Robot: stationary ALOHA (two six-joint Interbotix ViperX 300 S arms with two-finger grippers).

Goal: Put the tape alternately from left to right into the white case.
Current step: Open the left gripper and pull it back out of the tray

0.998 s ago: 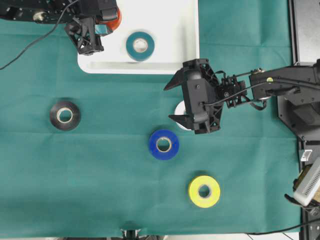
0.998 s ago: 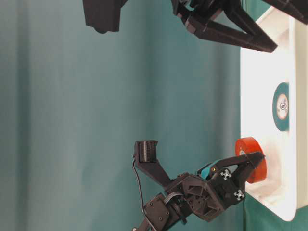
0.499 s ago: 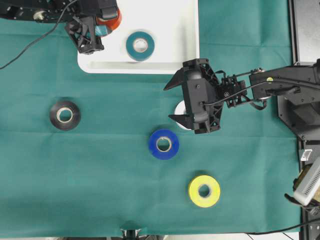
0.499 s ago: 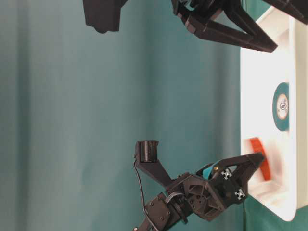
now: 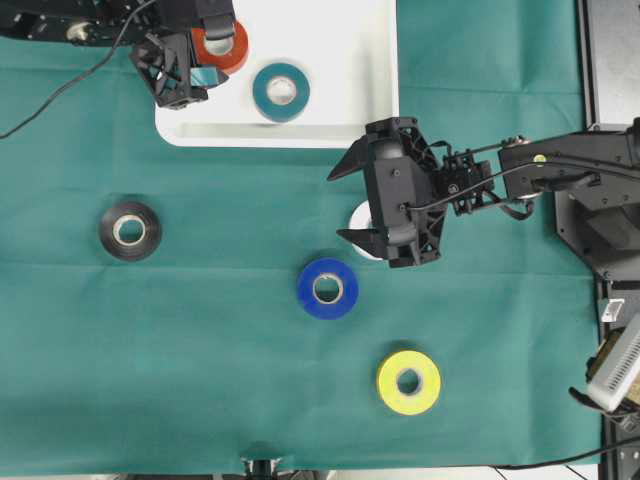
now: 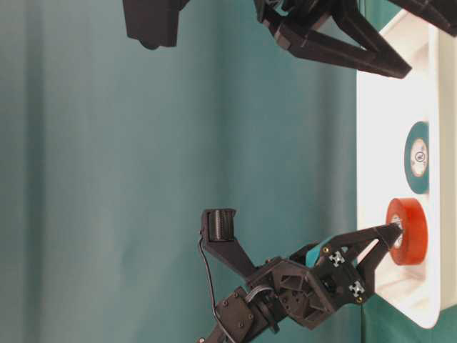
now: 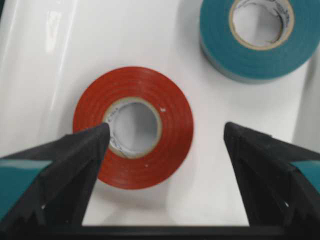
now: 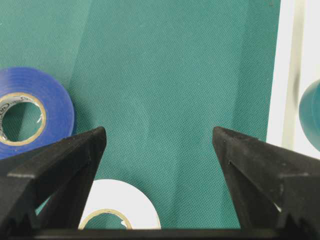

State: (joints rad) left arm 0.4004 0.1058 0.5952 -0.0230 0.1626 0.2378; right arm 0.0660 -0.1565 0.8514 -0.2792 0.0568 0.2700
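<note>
Left wrist view: my left claw (image 7: 165,145) stands released, its black matte fingers (image 7: 65,165) spread wide. Between them a glossy red-orange roll (image 7: 134,134) with a pale core lies flat on the smooth floor of the white case (image 7: 45,65). One fingertip overlaps the roll's near edge; I cannot tell whether it touches. Beyond it, a teal roll (image 7: 257,37) also lies flat in the case, apart from the red-orange one.

On the overhead view the case (image 5: 340,60) is a shallow rectangular tray with rounded corners, lying on a woven green cloth (image 5: 200,380) that covers the bench. My right claw (image 5: 352,202) hangs spread open above the cloth, just outside the case, over a white roll (image 5: 360,222) that it mostly hides. Near it lie a blue roll (image 5: 327,289) and a yellow roll (image 5: 408,382); a black roll (image 5: 130,231) lies well apart on the left.
</note>
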